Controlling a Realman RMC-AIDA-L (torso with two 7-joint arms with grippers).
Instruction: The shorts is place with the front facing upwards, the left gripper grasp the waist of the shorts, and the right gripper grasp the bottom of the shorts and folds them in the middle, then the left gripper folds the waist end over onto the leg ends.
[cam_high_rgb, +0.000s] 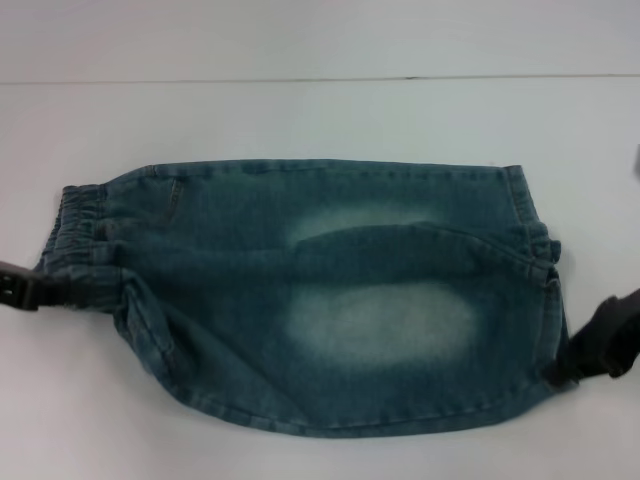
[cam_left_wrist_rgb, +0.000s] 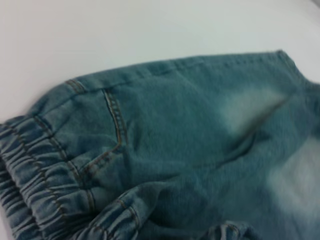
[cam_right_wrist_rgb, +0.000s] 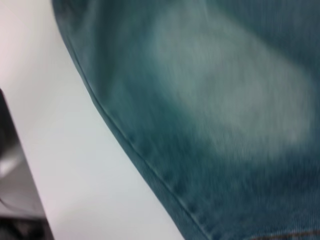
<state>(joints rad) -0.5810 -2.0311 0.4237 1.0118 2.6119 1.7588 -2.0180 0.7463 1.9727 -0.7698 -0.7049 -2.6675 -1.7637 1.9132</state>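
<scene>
The blue-teal denim shorts (cam_high_rgb: 350, 300) lie flat on the white table, legs side by side, with two pale faded patches facing up. The puckered waist (cam_high_rgb: 75, 230) is at the left end and the leg ends (cam_high_rgb: 530, 240) at the right end. My left gripper (cam_high_rgb: 45, 287) sits at the near corner of the waist, shut on the gathered band, and the cloth bunches toward it. My right gripper (cam_high_rgb: 568, 362) is at the near right corner, shut on the near leg's end. The left wrist view shows the waist (cam_left_wrist_rgb: 30, 170) and a pocket seam (cam_left_wrist_rgb: 116, 125). A faded patch (cam_right_wrist_rgb: 225, 100) shows in the upper right of the right wrist view.
White table (cam_high_rgb: 300, 110) surrounds the shorts on all sides, with a thin seam line running across it at the far side. The table's edge (cam_right_wrist_rgb: 25, 165) shows in the right wrist view, with dark floor beyond it.
</scene>
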